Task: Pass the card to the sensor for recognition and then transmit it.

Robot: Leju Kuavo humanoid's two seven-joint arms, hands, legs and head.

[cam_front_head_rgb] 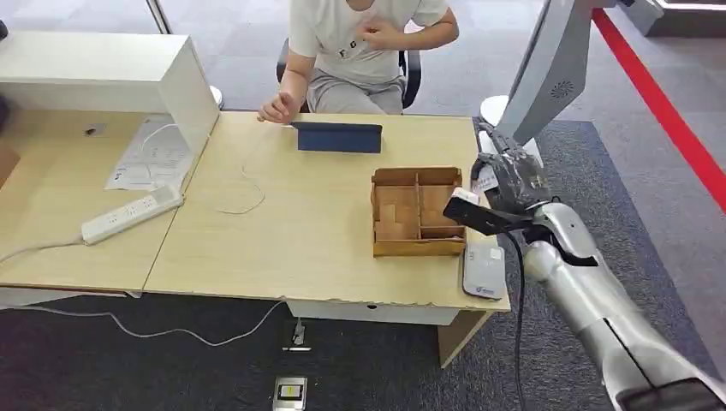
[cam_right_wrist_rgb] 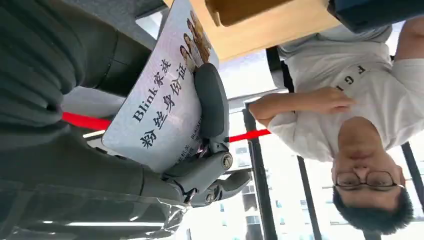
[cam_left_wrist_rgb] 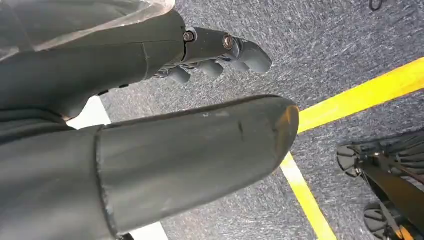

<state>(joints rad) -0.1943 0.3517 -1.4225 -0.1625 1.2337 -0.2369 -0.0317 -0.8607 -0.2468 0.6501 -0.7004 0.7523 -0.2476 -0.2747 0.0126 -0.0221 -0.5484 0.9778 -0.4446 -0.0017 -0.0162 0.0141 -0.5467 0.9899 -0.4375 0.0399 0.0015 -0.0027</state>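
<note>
The card is held pinched in the right hand beside the wooden box — recognition seems pending; next, lowering to the sensor is called for. The left hand hangs empty, fingers loosely curled.

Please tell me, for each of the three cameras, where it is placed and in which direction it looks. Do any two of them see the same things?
Head view: high on the body, looking forward and down at the wooden table; the right arm and right hand show.
Left wrist view: behind the hanging left hand, facing grey carpet and a yellow floor line.
Right wrist view: behind the right hand, turned upside down, facing the seated person across the table.
Shared: head and right wrist views both show the card, the person and the cardboard tray.
</note>
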